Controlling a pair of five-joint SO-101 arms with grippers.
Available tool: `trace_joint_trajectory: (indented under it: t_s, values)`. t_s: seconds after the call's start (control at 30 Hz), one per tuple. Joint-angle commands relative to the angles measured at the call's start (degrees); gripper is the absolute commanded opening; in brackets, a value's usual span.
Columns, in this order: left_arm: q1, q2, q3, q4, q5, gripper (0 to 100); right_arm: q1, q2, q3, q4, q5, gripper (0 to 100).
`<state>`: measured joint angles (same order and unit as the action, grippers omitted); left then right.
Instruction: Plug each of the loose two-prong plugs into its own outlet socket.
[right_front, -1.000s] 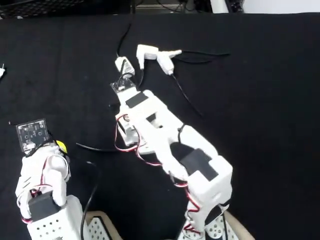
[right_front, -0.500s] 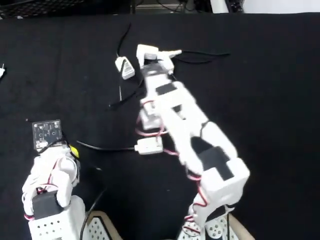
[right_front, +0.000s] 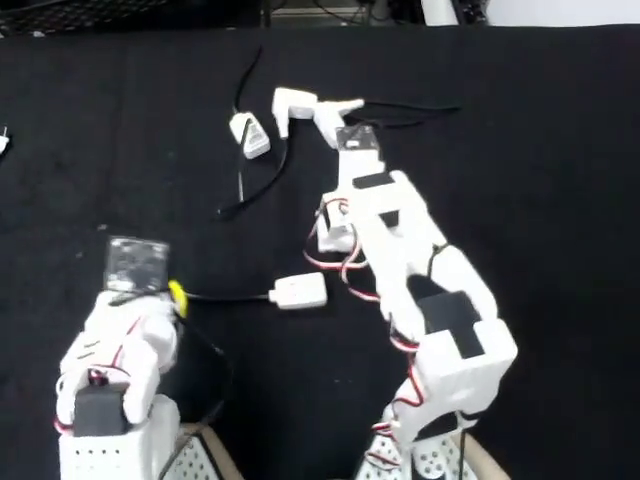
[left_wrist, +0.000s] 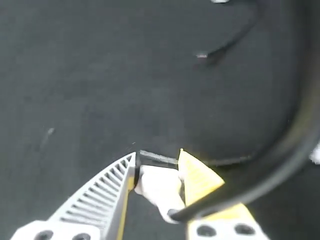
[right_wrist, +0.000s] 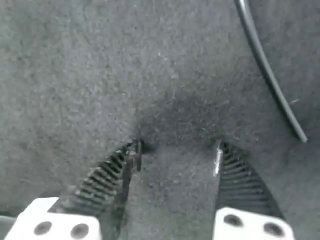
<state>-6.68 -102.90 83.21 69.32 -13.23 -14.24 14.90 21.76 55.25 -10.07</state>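
Left gripper (left_wrist: 156, 156) is clamped on a small white piece (left_wrist: 159, 189) at the end of a thin black cord (left_wrist: 225, 161). Another cord runs over the black mat (right_front: 520, 150) to a white block (right_front: 298, 291) lying near the arm. Right gripper (right_wrist: 178, 147) is spread wide, bare mat between its fingers, another cord (right_wrist: 265, 70) just beside it — it sits short of the white plug pieces (right_front: 290, 102) at the table's far side.

Robotics lab (seemingly); black-draped table (right_front: 540, 180), white arm (right_front: 400, 240)
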Motion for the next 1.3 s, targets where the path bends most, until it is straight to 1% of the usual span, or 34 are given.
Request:
trace_joint_trajectory:
  t_s: [0.0, 0.1, 0.17, 0.27, 0.3, 0.4, 0.47, 0.63, 0.73, 0.8, 0.9, 1.07, 1.13, 1.2, 1.27]
  values:
    - [9.8, 0.44, -3.47, -0.53, -8.18, 3, 1.85, -1.27, 0.4, -0.62, -0.26, 24.0]
    - [14.9, 0.53, -6.11, -0.26, -9.93, 3, 1.93, -1.36, 0.48, -0.53, -0.35, 24.0]
    - [17.98, 0.7, -8.13, 3.43, -10.46, 3, 1.93, -1.36, 0.48, -0.44, -0.26, 24.0]
    - [24.04, 3.52, -13.14, 12.31, -18.46, 3, 1.93, -1.36, 0.48, -0.44, -0.18, 24.0]
    - [26.33, 5.27, -14.9, 13.19, -20.4, 3, 1.93, -1.36, 0.48, -0.44, 0.0, 24.0]
    - [32.66, 13.1, -19.65, 12.48, -24.44, 3, 1.93, -1.36, 0.48, -0.44, 0.18, 24.0]
    - [34.77, 20.13, -22.64, 10.99, -27.96, 3, 1.93, -1.36, 0.48, -0.44, 0.18, 24.0]
    - [34.68, 42.37, -32.4, 4.84, -33.49, 3, 3.43, -1.36, 0.48, -0.44, 0.0, 24.0]
    - [34.68, 56.88, -42.24, 5.1, -36.04, 3, 3.34, -1.36, 0.4, -0.44, 0.09, 24.0]
    - [34.68, 65.32, -48.84, 7.74, -37.71, 3, 3.34, -1.36, 0.4, -0.44, 0.09, 24.0]
    - [34.68, 75.69, -58.42, 14.51, -39.3, 3, 3.34, -1.36, 0.31, -0.44, 0.0, 24.0]
    - [34.68, 86.07, -71.52, 25.32, -40.44, 3, 3.34, -1.36, 0.22, -0.44, 0.0, 24.0]
    - [34.68, 88.44, -74.86, 28.4, -43.52, 3, 3.34, -1.36, 0.22, -0.53, -0.09, 24.0]
    - [34.68, 90.11, -77.85, 31.56, -48.26, 3, 3.34, -1.36, 0.22, -0.62, -0.09, 24.0]
    - [34.59, 90.73, -78.9, 31.56, -51.69, 3, 3.34, -1.36, 0.22, -0.62, -0.18, 24.0]
